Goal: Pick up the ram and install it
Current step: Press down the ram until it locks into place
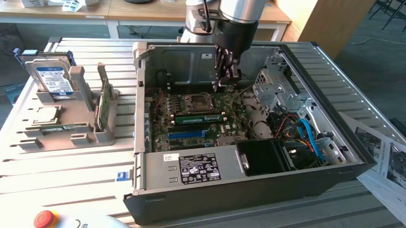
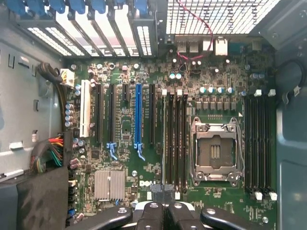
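Observation:
A long green ram stick [image 1: 198, 118] sits along a memory slot of the motherboard [image 1: 190, 135], just in front of the empty CPU socket [image 1: 198, 100]. My gripper [image 1: 227, 81] hangs above the board behind that socket, apart from the stick. In the wrist view its black fingers [image 2: 152, 213] are pressed together, the gripper [image 2: 163, 212] shut with nothing between them, over the memory slots [image 2: 175, 139] beside the socket [image 2: 214, 152]. Another thin green board [image 1: 101, 102] stands on edge in the grey rack [image 1: 76, 128].
The open computer case [image 1: 254, 190] has high walls, a drive cage [image 1: 276, 90] and loose cables [image 1: 304, 133] at the exterior view's right. The rack also holds a hard drive [image 1: 52, 78] and a square chip [image 1: 45, 115]. A red button [image 1: 44, 218] sits at the front.

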You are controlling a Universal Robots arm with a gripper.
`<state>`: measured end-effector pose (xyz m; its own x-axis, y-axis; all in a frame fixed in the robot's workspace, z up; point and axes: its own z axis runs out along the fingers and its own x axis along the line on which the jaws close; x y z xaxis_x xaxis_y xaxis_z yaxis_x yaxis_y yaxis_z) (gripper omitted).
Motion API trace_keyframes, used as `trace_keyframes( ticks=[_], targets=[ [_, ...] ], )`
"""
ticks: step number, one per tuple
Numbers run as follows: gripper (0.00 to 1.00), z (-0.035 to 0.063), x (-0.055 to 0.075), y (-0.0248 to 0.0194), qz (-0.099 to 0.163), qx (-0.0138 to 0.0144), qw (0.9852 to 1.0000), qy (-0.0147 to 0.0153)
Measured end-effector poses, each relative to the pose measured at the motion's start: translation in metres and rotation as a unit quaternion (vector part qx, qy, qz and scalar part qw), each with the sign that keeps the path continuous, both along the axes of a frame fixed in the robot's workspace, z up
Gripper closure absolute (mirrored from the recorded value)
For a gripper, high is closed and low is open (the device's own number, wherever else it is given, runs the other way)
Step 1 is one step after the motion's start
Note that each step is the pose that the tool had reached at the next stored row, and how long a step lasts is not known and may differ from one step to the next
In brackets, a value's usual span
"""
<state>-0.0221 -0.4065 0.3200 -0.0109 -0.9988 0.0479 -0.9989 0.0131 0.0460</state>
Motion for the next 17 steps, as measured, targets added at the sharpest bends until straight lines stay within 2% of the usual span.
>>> trace_keyframes(
  ticks=[17],
  targets=[
    [0.89,0.0,0.019,-0.0008,0.0,0.0,1.0,0.0]
  ],
)
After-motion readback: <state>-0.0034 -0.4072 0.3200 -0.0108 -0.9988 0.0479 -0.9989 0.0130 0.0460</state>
